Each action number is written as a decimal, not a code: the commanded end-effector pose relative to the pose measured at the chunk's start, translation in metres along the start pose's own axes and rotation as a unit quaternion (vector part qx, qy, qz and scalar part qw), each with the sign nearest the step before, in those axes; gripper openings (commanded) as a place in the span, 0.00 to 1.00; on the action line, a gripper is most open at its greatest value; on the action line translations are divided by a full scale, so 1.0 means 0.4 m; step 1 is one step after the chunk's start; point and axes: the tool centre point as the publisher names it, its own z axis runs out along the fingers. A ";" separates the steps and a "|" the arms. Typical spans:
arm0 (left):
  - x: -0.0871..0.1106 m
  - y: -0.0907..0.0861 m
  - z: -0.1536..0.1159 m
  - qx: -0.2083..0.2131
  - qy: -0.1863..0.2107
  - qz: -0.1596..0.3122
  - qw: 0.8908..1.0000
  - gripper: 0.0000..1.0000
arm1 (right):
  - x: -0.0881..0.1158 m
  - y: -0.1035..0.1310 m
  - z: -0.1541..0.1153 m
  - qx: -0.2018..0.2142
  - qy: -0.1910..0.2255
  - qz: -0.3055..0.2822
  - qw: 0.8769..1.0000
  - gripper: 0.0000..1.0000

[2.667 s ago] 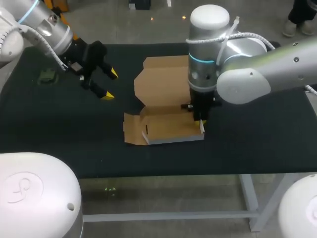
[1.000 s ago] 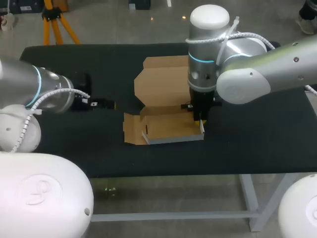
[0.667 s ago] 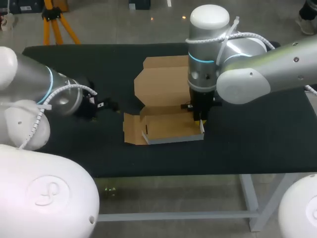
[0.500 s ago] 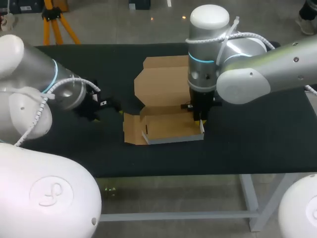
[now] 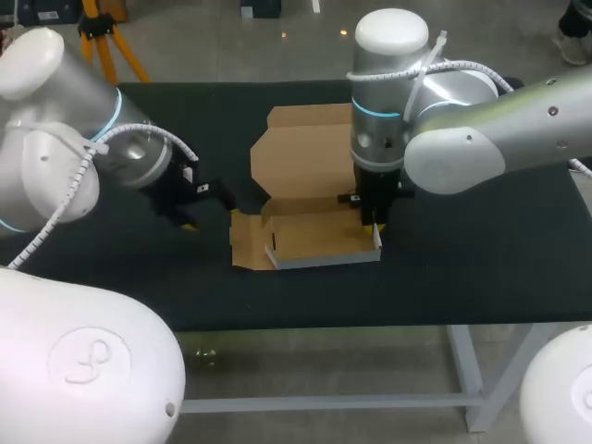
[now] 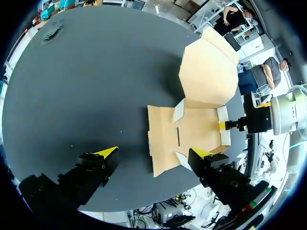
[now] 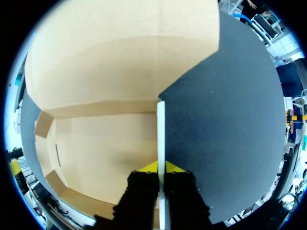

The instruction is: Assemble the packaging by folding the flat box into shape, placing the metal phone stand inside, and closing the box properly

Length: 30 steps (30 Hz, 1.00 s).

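The brown cardboard box [image 5: 314, 236] lies half folded on the black mat, its lid [image 5: 305, 148] flat behind the tray. My right gripper [image 5: 375, 229] stands over the tray's right side, shut on the upright right wall [image 7: 160, 129]; in the right wrist view the yellow tips [image 7: 160, 167] pinch that thin white-edged wall. My left gripper [image 5: 211, 209] is low beside the box's left flap [image 5: 245, 240], open. In the left wrist view its fingers [image 6: 106, 152] stand wide apart, with the flap [image 6: 160, 143] ahead of and between them, untouched.
A small dark object [image 6: 52, 34] lies on the mat far from the box, toward the far left; I cannot tell what it is. The mat's front edge [image 5: 324, 324] runs close below the box.
My left arm has swung down and rightward, bringing its open gripper beside the box's left flap. The right arm and the box have stayed still.
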 end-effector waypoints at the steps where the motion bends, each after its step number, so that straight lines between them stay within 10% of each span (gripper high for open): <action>1: -0.018 0.007 0.043 0.003 0.055 0.002 0.998 0.85 | 0.003 0.002 -0.001 0.002 -0.002 0.000 1.000 0.00; 30: 0.006 0.017 0.148 -0.053 0.150 0.005 0.987 0.70 | 0.003 0.002 -0.001 0.002 -0.002 0.000 1.000 0.00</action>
